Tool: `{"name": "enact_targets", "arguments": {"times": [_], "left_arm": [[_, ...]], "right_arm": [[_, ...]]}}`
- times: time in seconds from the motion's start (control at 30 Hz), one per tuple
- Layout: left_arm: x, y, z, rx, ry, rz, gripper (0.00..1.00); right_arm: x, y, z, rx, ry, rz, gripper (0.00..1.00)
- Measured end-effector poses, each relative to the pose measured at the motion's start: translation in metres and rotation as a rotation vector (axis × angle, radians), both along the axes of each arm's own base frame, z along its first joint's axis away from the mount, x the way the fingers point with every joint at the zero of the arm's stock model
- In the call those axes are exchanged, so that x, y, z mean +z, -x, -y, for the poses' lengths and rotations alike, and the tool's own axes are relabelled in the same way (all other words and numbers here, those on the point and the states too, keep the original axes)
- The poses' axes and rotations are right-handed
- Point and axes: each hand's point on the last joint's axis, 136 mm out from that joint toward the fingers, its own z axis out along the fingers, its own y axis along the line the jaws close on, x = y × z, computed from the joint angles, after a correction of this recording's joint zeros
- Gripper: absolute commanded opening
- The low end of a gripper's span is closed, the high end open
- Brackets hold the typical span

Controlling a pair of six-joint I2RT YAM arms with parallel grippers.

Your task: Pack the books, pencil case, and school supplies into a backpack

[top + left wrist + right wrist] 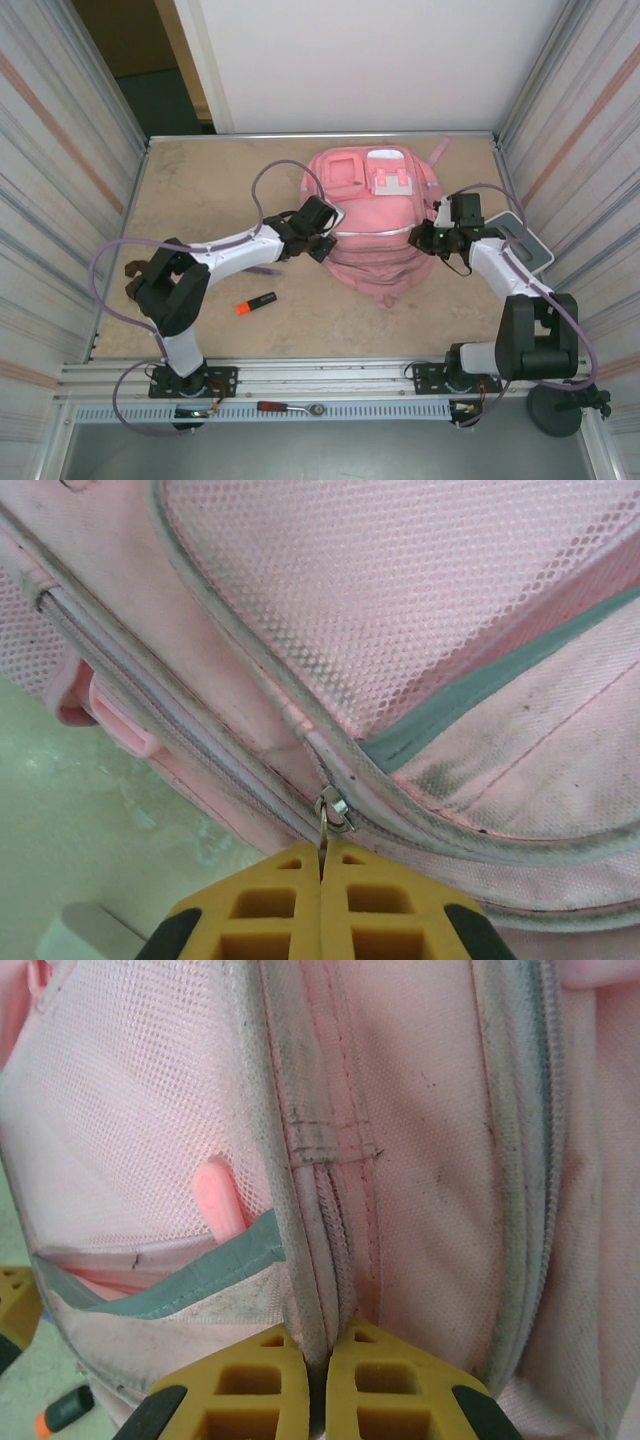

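The pink backpack point(375, 225) lay flat on the table point(200, 190) in the upper centre of the top view, its zip not yet run open. At the bottom centre of its wrist view, the left gripper point(322, 865) was pinched tight on the metal zipper pull point(332, 810). The right gripper point(318, 1350) was clamped narrow on a fold of fabric at a seam point(320, 1210). This was probably the zip's edge, as the teeth showed just above the fingers.

To do this step well, the left should draw the pull along the curve of the track rather than lifting away from it. The right should hold the cloth taut against that pull, so that the slider does not bunch the fabric.

The top view alone showed both arms flanking the bag and the orange-and-black marker point(255, 303) waiting on the table, lower left of centre. It could not show what either gripper held; the wrist views did. The right wrist view also showed the mesh front pocket point(150, 1140).
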Motion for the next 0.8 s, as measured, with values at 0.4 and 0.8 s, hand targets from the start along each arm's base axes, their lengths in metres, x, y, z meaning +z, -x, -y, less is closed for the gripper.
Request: {"name": "enact_targets", "arguments": {"times": [0.4,0.8], "left_arm": [[-0.004,-0.037,-0.004,0.029,-0.087,0.082,0.28],[0.056,0.011,-0.001,-0.155,-0.001,0.262,0.81]], "right_arm": [[0.002,-0.007,-0.006,0.033,-0.025,0.001,0.00],[0.025,-0.006,-0.024,0.047,-0.126,0.025,0.02]]}}
